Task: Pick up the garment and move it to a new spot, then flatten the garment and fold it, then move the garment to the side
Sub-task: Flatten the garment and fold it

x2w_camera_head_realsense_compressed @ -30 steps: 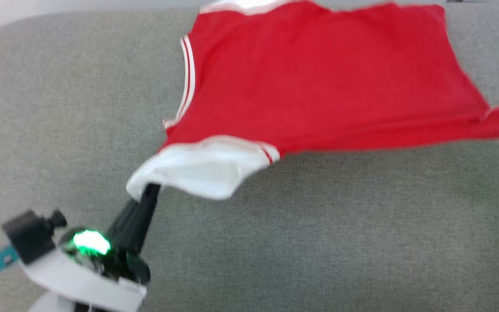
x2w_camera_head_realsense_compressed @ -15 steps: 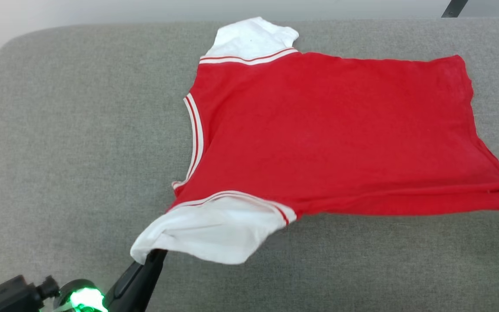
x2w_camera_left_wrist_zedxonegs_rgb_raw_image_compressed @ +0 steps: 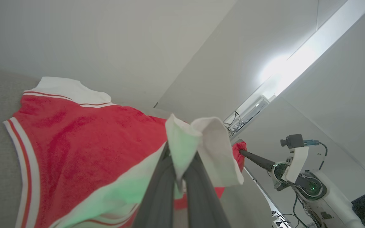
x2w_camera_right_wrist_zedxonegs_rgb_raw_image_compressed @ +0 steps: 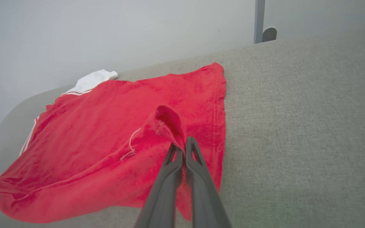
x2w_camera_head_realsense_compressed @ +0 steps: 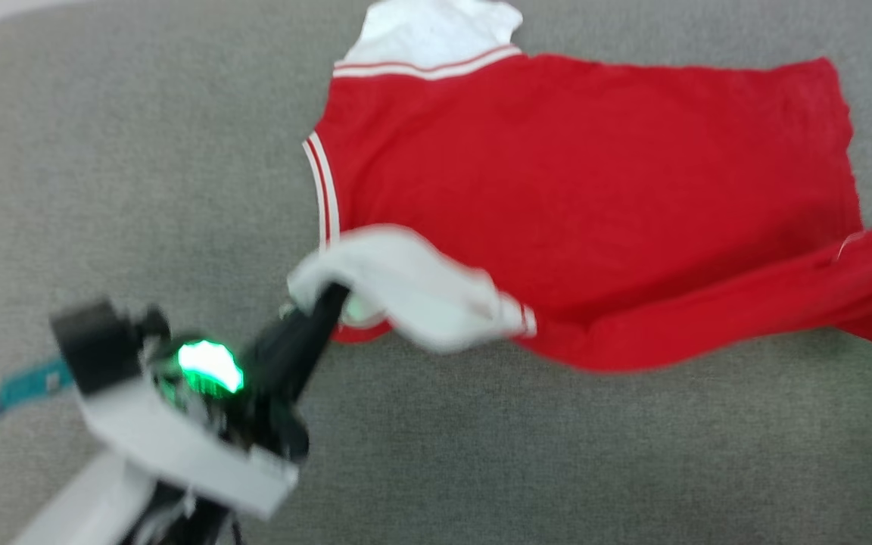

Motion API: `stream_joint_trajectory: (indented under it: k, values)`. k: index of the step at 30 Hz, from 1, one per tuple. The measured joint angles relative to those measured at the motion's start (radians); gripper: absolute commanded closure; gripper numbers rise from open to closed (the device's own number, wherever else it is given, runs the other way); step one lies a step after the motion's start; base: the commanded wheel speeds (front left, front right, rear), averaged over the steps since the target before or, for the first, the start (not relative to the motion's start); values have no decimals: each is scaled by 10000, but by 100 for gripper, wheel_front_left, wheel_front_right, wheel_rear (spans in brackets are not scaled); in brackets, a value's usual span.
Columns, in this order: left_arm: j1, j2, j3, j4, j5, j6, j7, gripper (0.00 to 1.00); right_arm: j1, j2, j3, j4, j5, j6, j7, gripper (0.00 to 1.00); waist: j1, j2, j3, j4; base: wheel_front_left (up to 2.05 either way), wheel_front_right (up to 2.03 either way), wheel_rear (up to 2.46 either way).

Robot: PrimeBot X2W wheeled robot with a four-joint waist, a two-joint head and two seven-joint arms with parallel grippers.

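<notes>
The garment point(x2w_camera_head_realsense_compressed: 587, 174) is a red jersey with white sleeves, spread on the grey cushion point(x2w_camera_head_realsense_compressed: 557, 454) with its back up. My left gripper point(x2w_camera_head_realsense_compressed: 334, 297) is shut on the near white sleeve point(x2w_camera_head_realsense_compressed: 421, 288), which hangs lifted over the red body. The left wrist view shows that sleeve point(x2w_camera_left_wrist_zedxonegs_rgb_raw_image_compressed: 214, 148) pinched between my left gripper point(x2w_camera_left_wrist_zedxonegs_rgb_raw_image_compressed: 181, 172). My right gripper point(x2w_camera_right_wrist_zedxonegs_rgb_raw_image_compressed: 182, 144) is shut on a raised red hem corner point(x2w_camera_right_wrist_zedxonegs_rgb_raw_image_compressed: 166, 120) at the garment's right end. The near long edge point(x2w_camera_head_realsense_compressed: 708, 318) is raised and rolled inward. The far white sleeve point(x2w_camera_head_realsense_compressed: 428, 30) lies flat.
Grey cushion stretches bare in front of the garment and to its left point(x2w_camera_head_realsense_compressed: 103, 189). A pale wall stands behind, with a metal post point(x2w_camera_right_wrist_zedxonegs_rgb_raw_image_compressed: 258, 19) at the back right. My right arm's body point(x2w_camera_left_wrist_zedxonegs_rgb_raw_image_compressed: 299, 180) shows in the left wrist view.
My left gripper has lifted the near white sleeve and carried it away from me over the red body. The near red edge has risen and rolled inward. The head camera has shifted.
</notes>
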Motion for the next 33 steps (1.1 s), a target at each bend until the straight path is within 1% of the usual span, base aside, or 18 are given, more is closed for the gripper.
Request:
stream_joint_trajectory:
  k: [6, 10, 13, 16, 19, 24, 25, 26, 27, 28, 29, 33]
  values:
    - [-2155, -303, -449, 1977, -600, 0, 38, 100, -1270, -38, 355, 1344, -267, 0, -249, 100, 0, 0, 669, -59, 0, 0, 0]
    - [-3035, -493, -570, 3114, -1099, 0, 56, 100, -1851, -35, 593, 1979, -332, 0, -449, 100, 0, -1, 1057, -106, 0, 0, 0]
    - [-3438, -602, -631, 3891, -1465, 0, 40, 100, -2278, -10, 796, 2479, -374, 0, -619, 100, 0, 0, 1280, -169, 0, 0, 0]
    - [-3683, -629, -788, 4472, -1542, 0, -2, 100, -2568, 13, 1106, 2928, -458, 0, -708, 100, 0, 0, 1437, -242, 0, 0, 0]
    - [-3817, -729, -1051, 4880, -1547, 0, -82, 100, -2601, 8, 1235, 3244, -537, 0, -853, 100, 0, 0, 1547, -271, 0, 0, 0]
    - [-4077, -696, -1540, 5382, -1457, -2, -94, 100, -2601, -8, 1361, 3511, -541, 0, -1231, 100, 0, 0, 1616, -285, 0, 0, 0]
    - [-4131, -704, -1616, 5486, -1457, -2, -117, 89, -2608, -21, 1417, 3545, -541, 0, -1290, 100, 0, 0, 1606, -288, 0, 0, 0]
    - [-4181, -704, -1691, 5599, -1453, -29, -128, 57, -2617, -35, 1478, 3572, -543, 0, -1358, 89, 0, 0, 1581, -290, 0, 0, 0]
    - [-4236, -704, -1774, 5699, -1434, -29, -167, 0, -2629, -46, 1505, 3624, -548, 0, -1446, 62, 0, 0, 1546, -290, 0, 0, 0]
    - [-4300, -685, -1877, 5772, -1417, -29, -163, 0, -2636, -65, 1540, 3662, -608, 0, -1534, 14, 0, 0, 1501, -287, 0, 0, 0]
    - [-4367, -631, -1987, 5858, -1363, -29, -150, 0, -2637, -88, 1576, 3699, -702, 0, -1624, 0, 0, 0, 1441, -284, 0, 0, 0]
    - [-4546, -142, -2345, 6048, -1112, -21, 13, 0, -2635, -196, 1465, 3787, -1206, 0, -2107, 0, 0, 0, 1116, -248, 0, 0, 0]
